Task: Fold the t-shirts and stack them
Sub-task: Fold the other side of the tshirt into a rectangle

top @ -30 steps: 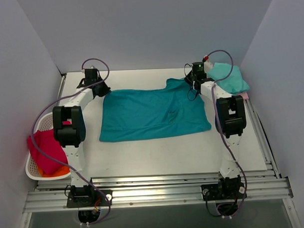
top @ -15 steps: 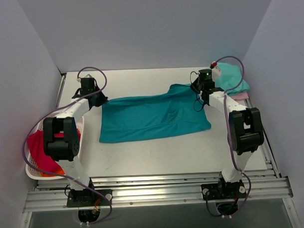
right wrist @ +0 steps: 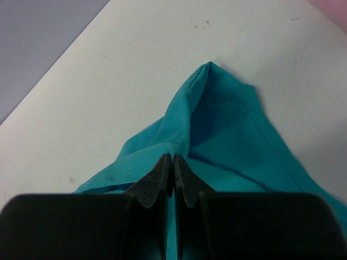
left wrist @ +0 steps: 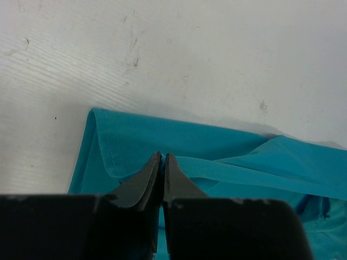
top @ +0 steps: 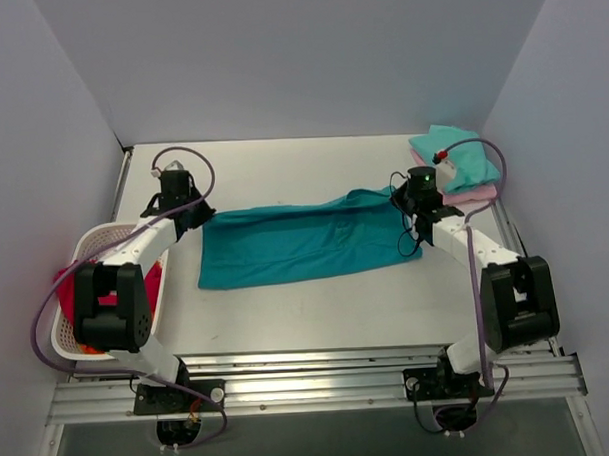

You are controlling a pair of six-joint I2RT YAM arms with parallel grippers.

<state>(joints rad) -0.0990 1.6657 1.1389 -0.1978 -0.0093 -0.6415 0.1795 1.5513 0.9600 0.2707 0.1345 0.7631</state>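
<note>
The large teal-blue t-shirt (top: 295,246) lies across the middle of the table, its far edge lifted and doubled toward me. My left gripper (top: 198,218) is shut on its far left edge (left wrist: 135,157). My right gripper (top: 408,198) is shut on its far right edge (right wrist: 206,124). The mint-green t-shirt (top: 460,158) lies folded on the pale pink one (top: 473,194) at the back right corner.
A white lattice basket (top: 73,331) with red and orange cloth (top: 77,296) stands at the left edge beside the left arm. Grey walls close in the table on three sides. Bare white tabletop (top: 317,313) lies in front of the teal shirt.
Both grippers have pulled the teal shirt's far edge toward the near side, so the shirt now shows narrower front to back. The right arm has moved off the folded stack.
</note>
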